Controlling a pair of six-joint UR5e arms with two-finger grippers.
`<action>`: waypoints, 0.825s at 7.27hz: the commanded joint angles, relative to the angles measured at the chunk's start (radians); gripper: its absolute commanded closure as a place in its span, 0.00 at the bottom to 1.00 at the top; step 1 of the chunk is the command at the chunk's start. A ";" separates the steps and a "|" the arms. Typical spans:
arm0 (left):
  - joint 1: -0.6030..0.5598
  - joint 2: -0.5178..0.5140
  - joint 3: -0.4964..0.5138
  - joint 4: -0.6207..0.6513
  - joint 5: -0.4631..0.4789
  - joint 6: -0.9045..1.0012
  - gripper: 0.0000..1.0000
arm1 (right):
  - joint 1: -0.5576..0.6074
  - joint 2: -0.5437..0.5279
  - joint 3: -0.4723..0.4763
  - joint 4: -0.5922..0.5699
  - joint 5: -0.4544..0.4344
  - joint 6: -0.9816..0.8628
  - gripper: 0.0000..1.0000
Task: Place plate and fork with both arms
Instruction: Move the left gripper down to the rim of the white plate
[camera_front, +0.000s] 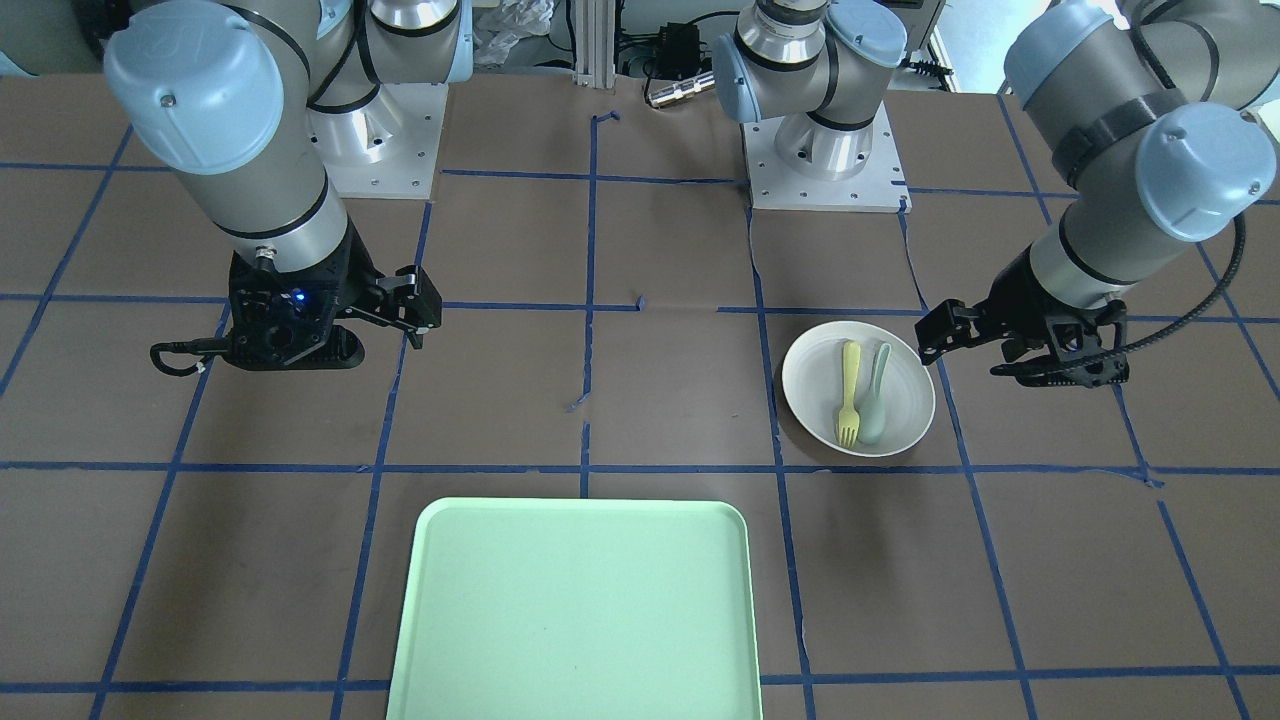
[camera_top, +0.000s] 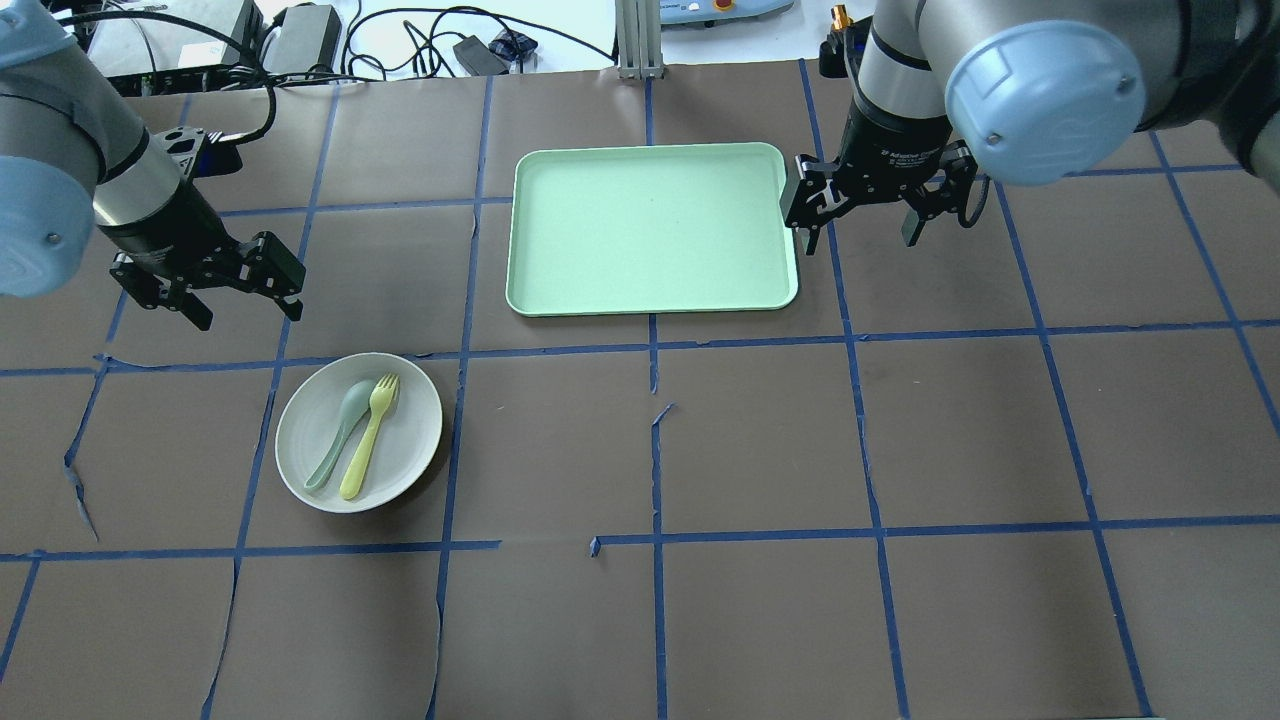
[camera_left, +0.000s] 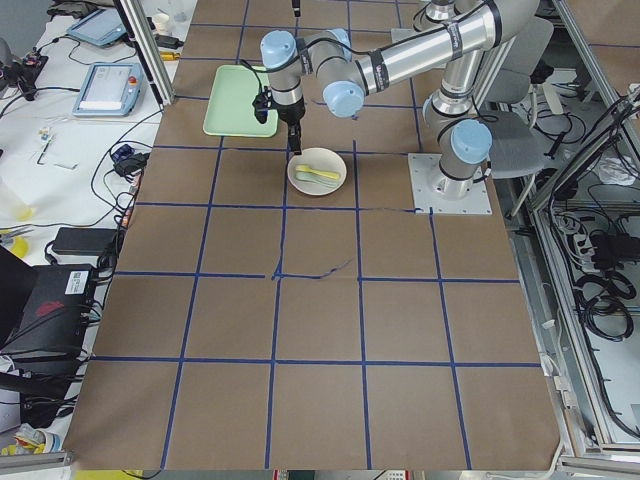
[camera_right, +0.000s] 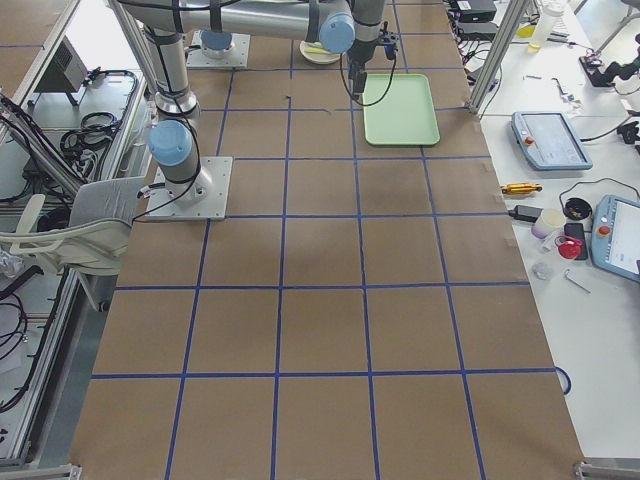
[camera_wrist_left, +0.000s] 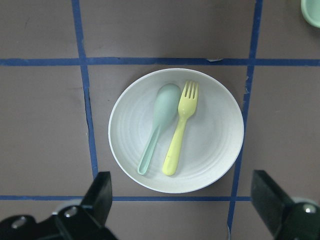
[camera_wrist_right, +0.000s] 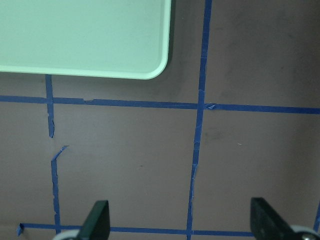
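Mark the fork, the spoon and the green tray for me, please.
fork (camera_wrist_left: 179, 134): left wrist view, middle of its handle.
spoon (camera_wrist_left: 166, 102): left wrist view, on its bowl.
tray (camera_top: 650, 225): overhead view, on its bare floor.

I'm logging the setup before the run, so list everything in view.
table: one, brown with a blue tape grid, under everything.
tray: one, light green, far centre of the table.
plate: one, white, robot's left side.
fork: one, pale yellow, on the plate, right of the spoon.
spoon: one, grey-green, on the plate.
left gripper: one, black, open, hovering near the plate.
right gripper: one, black, open, near the tray's right edge.
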 joint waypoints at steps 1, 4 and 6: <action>0.077 -0.054 -0.029 0.006 0.002 0.053 0.00 | 0.001 0.004 0.001 -0.001 0.003 0.001 0.00; 0.079 -0.096 -0.064 -0.004 -0.003 0.054 0.00 | 0.001 0.011 0.001 -0.007 0.000 -0.003 0.00; 0.082 -0.129 -0.081 0.006 0.006 0.082 0.00 | 0.001 0.011 0.001 -0.010 0.000 -0.003 0.00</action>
